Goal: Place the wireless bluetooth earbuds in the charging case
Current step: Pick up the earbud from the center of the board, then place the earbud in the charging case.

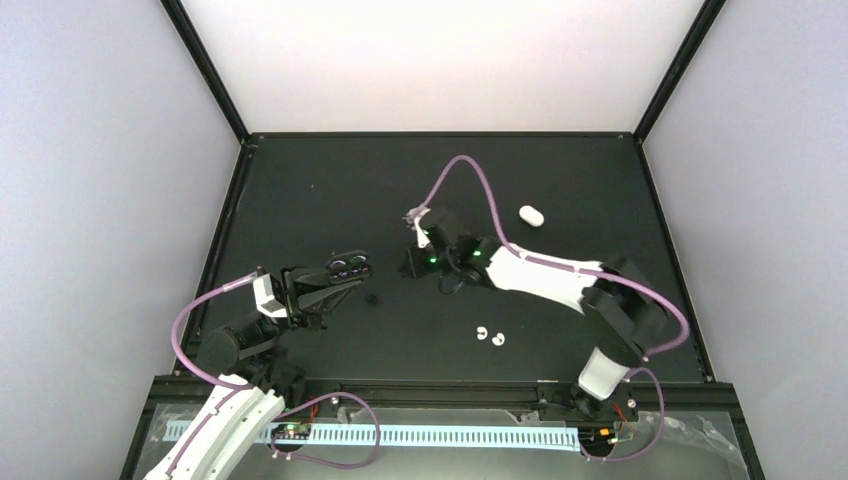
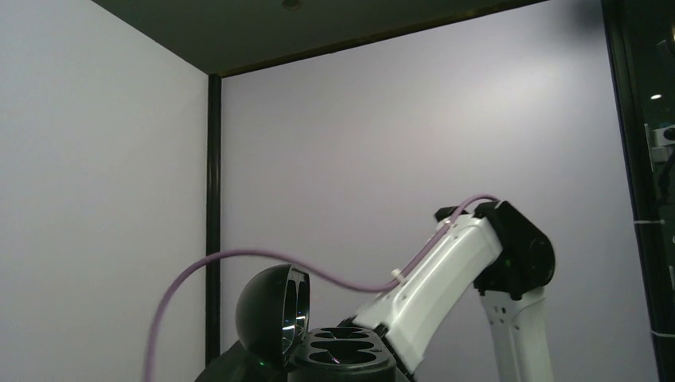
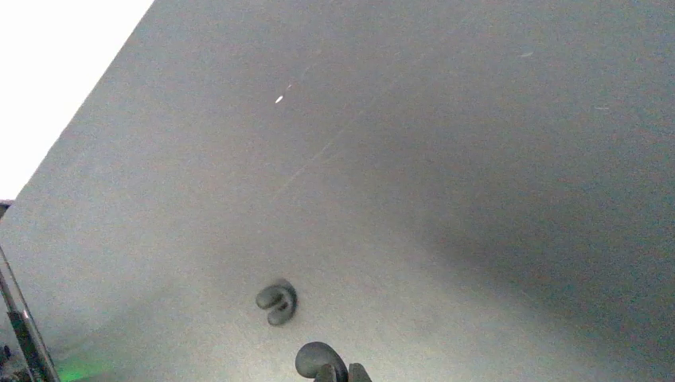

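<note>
Gripping the black charging case [image 1: 350, 266], the left fingers [image 1: 333, 284] are closed tight on its body. The lid stands swung open, and the left wrist view shows it well: the domed lid [image 2: 275, 322] is tipped back on the left and the two wells [image 2: 342, 350] face up beside it.

Over to the right of the case, the right fingers [image 1: 413, 262] are down low over the desk [image 1: 300, 180], close by but not touching the case. The right wrist view gives the detail: the fingers [image 3: 354, 372] are pressed together at the very bottom edge with a black earbud [image 3: 318, 362] right at their tips. It looks pinched, though only a sliver of the grip shows.

A second black earbud [image 1: 372, 297] lies loose on the desk just below and right of the case, near the left fingers. The right wrist view has it too [image 3: 277, 302], a little way from the pinched one.

Further right of the case and nearer the arm bases, two white earbuds [image 1: 490, 337] sit side by side, almost touching. Well off to the right of the case and further back lies a white oval pod [image 1: 531, 215], closed and alone. Behind the case in the left wrist view, the right arm [image 2: 446, 278] slants up with its purple cable [image 2: 239, 259] looping across.
</note>
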Tool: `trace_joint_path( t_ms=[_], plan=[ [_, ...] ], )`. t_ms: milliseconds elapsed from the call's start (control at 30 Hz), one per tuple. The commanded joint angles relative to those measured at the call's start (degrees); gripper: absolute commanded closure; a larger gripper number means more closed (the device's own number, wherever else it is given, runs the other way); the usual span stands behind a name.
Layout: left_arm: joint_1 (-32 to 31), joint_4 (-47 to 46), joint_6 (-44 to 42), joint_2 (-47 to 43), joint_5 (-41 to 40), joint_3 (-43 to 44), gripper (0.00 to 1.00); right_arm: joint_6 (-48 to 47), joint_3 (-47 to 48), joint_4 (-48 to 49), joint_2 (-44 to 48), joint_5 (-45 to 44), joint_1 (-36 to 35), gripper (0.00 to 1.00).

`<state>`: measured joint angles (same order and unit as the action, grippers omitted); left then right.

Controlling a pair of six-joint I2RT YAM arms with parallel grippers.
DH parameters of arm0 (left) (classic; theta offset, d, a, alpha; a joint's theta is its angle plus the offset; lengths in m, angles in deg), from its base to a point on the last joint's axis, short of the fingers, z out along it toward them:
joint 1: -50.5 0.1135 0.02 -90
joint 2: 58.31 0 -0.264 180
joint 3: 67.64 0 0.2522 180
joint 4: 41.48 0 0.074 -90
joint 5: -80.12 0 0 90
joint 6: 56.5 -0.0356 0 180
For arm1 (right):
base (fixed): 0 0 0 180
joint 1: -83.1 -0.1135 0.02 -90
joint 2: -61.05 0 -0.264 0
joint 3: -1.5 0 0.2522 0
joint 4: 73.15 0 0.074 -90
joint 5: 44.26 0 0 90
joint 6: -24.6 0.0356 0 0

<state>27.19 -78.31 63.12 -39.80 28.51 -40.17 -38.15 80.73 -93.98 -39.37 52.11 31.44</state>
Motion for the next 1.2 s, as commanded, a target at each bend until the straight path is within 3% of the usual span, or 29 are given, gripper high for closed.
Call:
trace_joint_path(
  t_ms=[0,100,267,467,667,833,1000,1167],
  plan=[
    [0.37,0.92,-1.29,-0.36,-0.31,1.33,0.98,3.11,-8.66,-0.89,12.7,-3.89,4.49,0.99],
    [0.24,1.73,-1.53,0.62,0.9,2.38,0.98,1.4,-12.66,-6.11,25.99,-7.28,6.46,0.99],
    [-0.68,-1.57,1.6,7.34,5.94,5.5,0.98,-5.2,-11.0,-18.5,44.31,-14.66,6.41,0.99],
    [-6.27,-4.3,1.82,16.9,8.91,9.76,0.98,-14.15,0.27,-29.98,54.68,-13.31,6.04,0.99],
    [-10.88,0.2,-3.58,22.42,10.6,17.59,0.98,-22.93,13.72,-37.81,55.05,-14.68,4.34,0.99],
    [-11.03,-12.94,3.78,27.75,9.05,16.93,0.98,-29.69,19.57,-36.98,52.18,-17.2,2.63,0.99],
    [-11.92,-16.54,6.49,30.82,8.18,15.27,0.98,-35.51,23.37,-30.89,47.11,-22.4,-6.32,0.99],
    [-12.01,-12.86,4.25,27.93,6.9,12.94,0.98,-39.99,22.71,-25.48,44.47,-24.88,-15.26,0.99]
  ],
)
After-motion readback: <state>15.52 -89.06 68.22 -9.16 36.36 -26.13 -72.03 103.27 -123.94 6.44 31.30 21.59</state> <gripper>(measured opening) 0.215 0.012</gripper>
